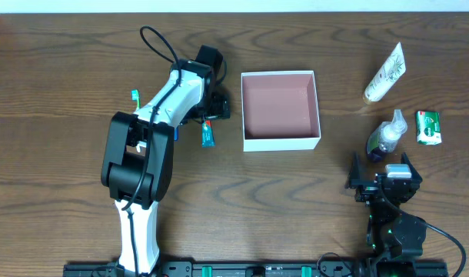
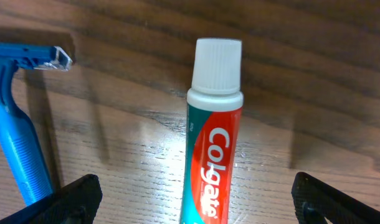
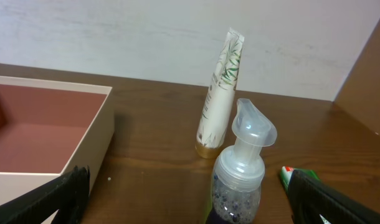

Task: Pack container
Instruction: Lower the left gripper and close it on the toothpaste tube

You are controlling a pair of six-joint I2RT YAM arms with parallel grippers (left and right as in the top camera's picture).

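Pump bottle (image 1: 386,138) just before right tool (image 1: 382,171)

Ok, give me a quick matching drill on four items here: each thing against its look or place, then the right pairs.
Things:
1 toothpaste
2 container
3 pump bottle
4 packet

Descriptions:
A pink inside, empty
B green, farthest right of the items
C white cap, lying flat
D clear nozzle, standing upright

Pairs: 1-C; 2-A; 3-D; 4-B
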